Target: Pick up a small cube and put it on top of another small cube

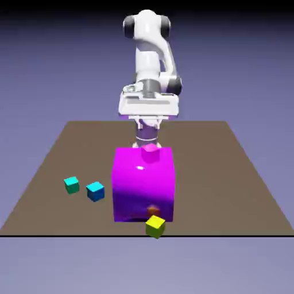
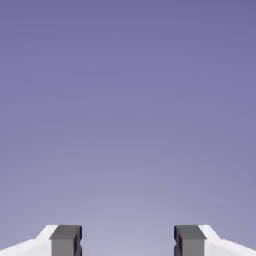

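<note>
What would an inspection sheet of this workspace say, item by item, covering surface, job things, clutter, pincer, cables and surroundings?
Surface: brown table, no marks made out.
Job's things: small cubes; teal cube and blue cube near each other on the exterior view's left, yellow cube by the near edge. Which two are meant: cannot tell.
Clutter: large magenta block with a rounded top, mid-table; a small pink shape shows at its top, an orange patch low on its face.
Pincer: open, nothing between the fingertips.
Cables: nothing seen.
Surroundings: plain blue-violet backdrop.
</note>
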You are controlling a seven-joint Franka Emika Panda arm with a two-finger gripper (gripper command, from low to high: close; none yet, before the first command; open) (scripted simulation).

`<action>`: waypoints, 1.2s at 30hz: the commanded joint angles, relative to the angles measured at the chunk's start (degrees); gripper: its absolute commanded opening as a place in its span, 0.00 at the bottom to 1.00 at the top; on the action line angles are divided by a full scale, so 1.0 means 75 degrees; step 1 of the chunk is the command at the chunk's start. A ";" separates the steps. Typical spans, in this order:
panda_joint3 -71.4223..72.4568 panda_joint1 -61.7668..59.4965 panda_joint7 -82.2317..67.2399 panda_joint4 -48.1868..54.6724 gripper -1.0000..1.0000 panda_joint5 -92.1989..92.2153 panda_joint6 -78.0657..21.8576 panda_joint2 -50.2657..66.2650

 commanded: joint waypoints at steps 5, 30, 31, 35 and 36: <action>-0.0502 -0.0896 0.0011 0.0782 0.50 0.0285 -0.1217 0.1385; -0.1986 -0.4499 -0.0332 0.3485 0.00 0.1924 -0.4575 0.7645; -0.1986 -0.4499 -0.0332 0.3485 0.00 0.1924 -0.4575 0.7645; -0.2402 -0.4211 0.0135 0.3689 0.00 0.1368 -0.5821 0.6540; -0.2425 -0.3954 0.0468 0.3508 0.00 0.1409 -0.5871 0.6266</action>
